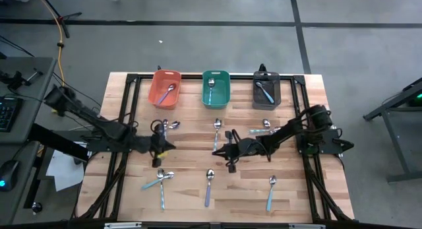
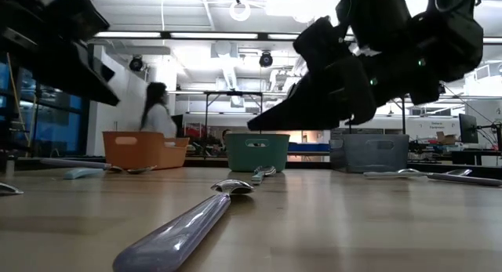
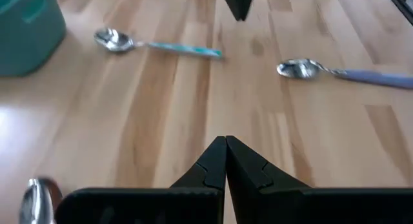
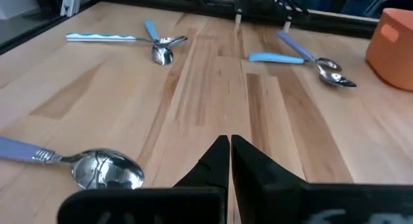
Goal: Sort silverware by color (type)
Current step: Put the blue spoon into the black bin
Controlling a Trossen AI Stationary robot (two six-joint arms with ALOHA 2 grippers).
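Observation:
Several spoons lie flat on the wooden table: a pair [image 1: 170, 125], a teal-handled one [image 1: 217, 129], a pair [image 1: 264, 128], a pair [image 1: 158, 179], a purple one [image 1: 209, 183] and a light blue one [image 1: 272, 189]. Each of the three bins holds one spoon. My left gripper [image 1: 168, 144] is shut over bare wood at the table's middle left, between the two left pairs. My right gripper [image 1: 217, 150] is shut just right of it, between the teal spoon [image 3: 155, 46] and the purple spoon [image 4: 77, 162]. Both fingertips [image 3: 226, 146] [image 4: 229, 146] hold nothing.
The orange bin [image 1: 165, 88], teal bin [image 1: 215, 88] and dark grey bin [image 1: 266, 90] stand in a row along the far edge. The two grippers point at each other across a short gap. A person [image 2: 157, 107] stands in the room behind the table.

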